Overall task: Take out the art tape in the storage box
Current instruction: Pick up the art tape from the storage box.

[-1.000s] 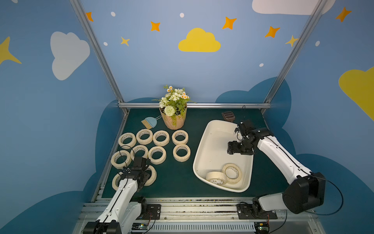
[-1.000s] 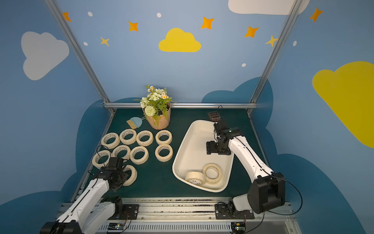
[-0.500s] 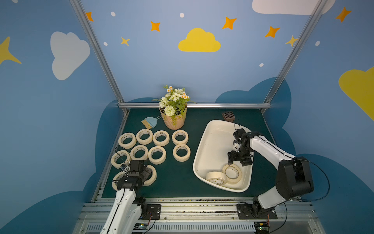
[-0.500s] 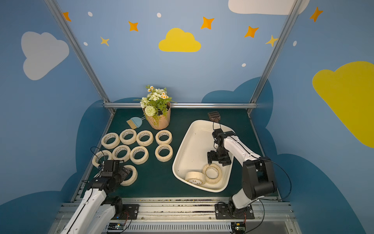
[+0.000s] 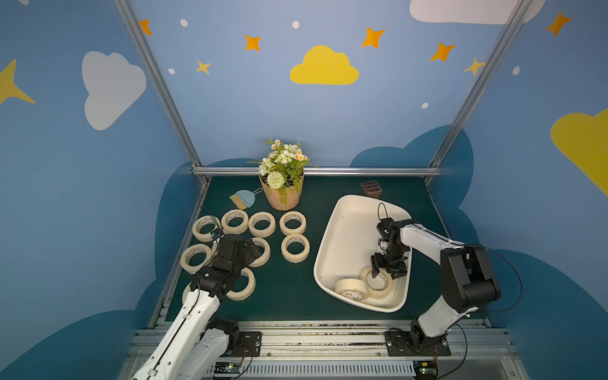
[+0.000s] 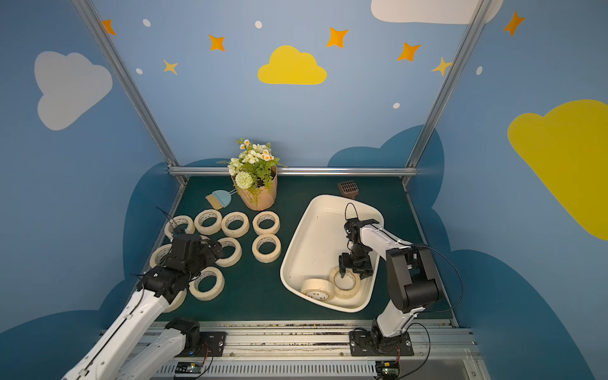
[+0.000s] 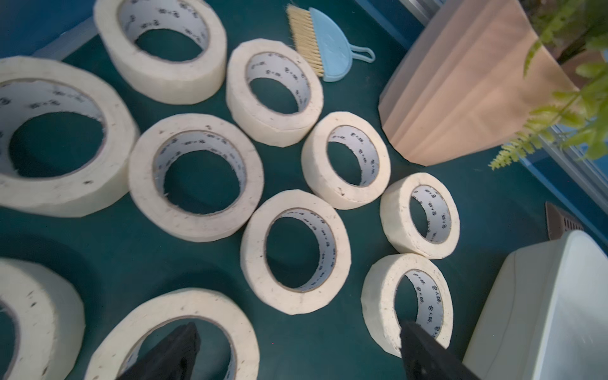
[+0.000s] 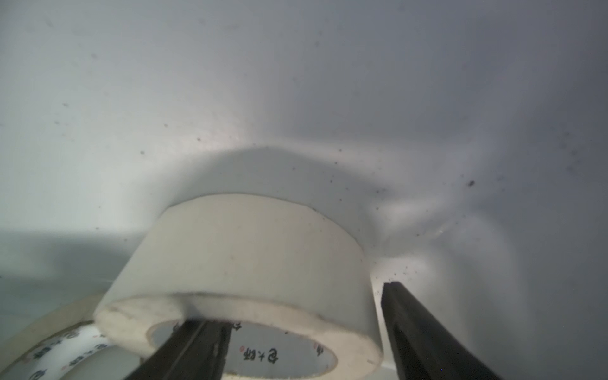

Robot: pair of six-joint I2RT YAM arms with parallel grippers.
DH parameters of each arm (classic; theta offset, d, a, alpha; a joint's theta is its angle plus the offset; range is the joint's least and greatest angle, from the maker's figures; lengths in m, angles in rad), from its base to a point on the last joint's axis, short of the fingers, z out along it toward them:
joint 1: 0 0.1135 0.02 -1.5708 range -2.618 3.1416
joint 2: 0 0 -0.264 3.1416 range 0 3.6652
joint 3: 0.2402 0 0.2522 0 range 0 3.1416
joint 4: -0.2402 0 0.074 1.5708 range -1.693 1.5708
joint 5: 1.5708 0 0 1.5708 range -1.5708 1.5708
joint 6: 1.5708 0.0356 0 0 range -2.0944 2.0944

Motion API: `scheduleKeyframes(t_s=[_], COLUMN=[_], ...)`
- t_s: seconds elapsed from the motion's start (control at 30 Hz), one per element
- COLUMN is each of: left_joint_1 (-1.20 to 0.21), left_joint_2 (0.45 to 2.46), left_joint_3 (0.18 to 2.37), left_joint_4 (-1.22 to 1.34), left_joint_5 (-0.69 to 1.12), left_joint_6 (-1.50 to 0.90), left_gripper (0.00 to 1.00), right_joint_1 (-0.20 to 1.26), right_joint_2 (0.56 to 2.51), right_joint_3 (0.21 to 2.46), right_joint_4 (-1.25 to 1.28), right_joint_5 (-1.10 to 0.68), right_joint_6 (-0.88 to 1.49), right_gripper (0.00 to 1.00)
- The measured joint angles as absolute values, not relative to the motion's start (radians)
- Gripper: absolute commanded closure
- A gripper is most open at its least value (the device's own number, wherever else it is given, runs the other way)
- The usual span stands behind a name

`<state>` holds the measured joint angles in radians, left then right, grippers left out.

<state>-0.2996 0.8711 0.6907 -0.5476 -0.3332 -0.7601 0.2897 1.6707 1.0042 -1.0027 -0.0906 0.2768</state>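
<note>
Over the last second the right arm has dropped from the middle of the box (image 5: 348,237) to its near end, and the left jaws have sprung apart. The right gripper (image 5: 383,271) now straddles the wall of a tape roll (image 8: 250,250) lying flat in the near end of the box. One finger (image 8: 197,348) is inside the core and the other is just outside with a sliver of gap, so the jaws are open, not yet pinching. A second roll (image 5: 350,289) sits tilted, touching it on its left. The left gripper (image 7: 299,325) hovers, jaws wide and empty, over the other rolls (image 5: 295,259), which lie flat on the left of the tabletop (image 5: 289,296).
</note>
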Motion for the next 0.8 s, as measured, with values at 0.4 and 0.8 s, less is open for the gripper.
scheduleKeyframes(t_s=[0.4,0.8], left_joint_1=[-0.525,-0.719], left_joint_2=[1.311,1.571], left_joint_3=[1.052,1.322], left_joint_4=[-0.410,-0.414], left_joint_5=[-0.296,-0.132], left_joint_6=[-0.550,-0.376], left_gripper=[0.02,0.02], right_joint_1=[0.292,0.443], right_joint_2=[1.672,1.829], right_joint_3=[1.143,1.578], right_joint_4=[-0.996,-1.075], right_joint_5=[-0.012,0.014], right_joint_6=[0.280,0.245], right_gripper=[1.00,1.00])
